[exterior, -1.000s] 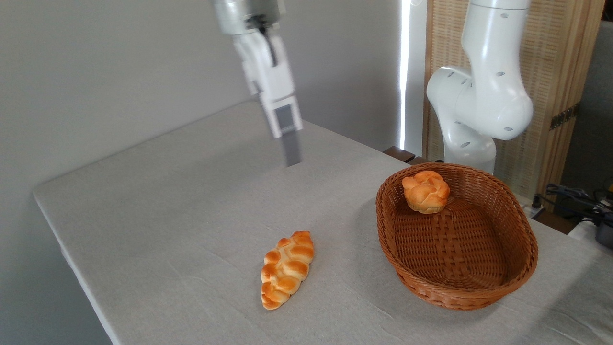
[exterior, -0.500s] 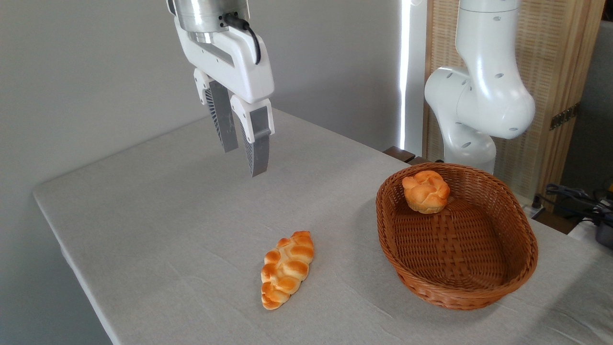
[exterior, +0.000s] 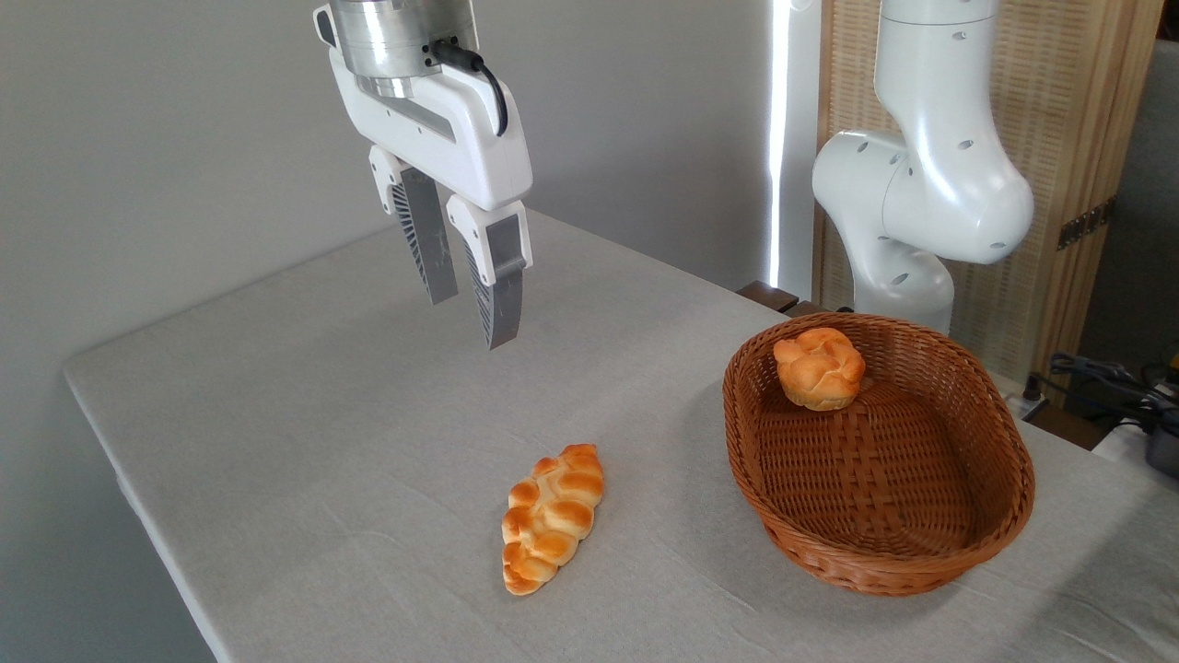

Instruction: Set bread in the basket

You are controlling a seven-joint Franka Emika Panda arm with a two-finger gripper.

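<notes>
We see a plain grey wall behind a desk point(exterior: 322, 387) with a pale grey cloth on it. On the right side sits the basket point(exterior: 880, 552), big, brown and woven. The bread point(exterior: 819, 368), a small round bun, is already inside it. It rests at the far end, leaning on the sloping wall just under the rim.

Near the front of the desk lies a long braided loaf point(exterior: 553, 517). It is left of the basket and well apart from it.

The robot's fingers point(exterior: 468, 322) hang high over the far left part of the desk. They are fully open, with a wide gap between them, and they hold nothing.

We think the job looks done, since the bun is in the basket. The good thing to do now is to keep the fingers up and away, so they do not bump the basket or knock the bun out. They should also stay clear of the long loaf.

We cannot see any words, names or labels anywhere here.
</notes>
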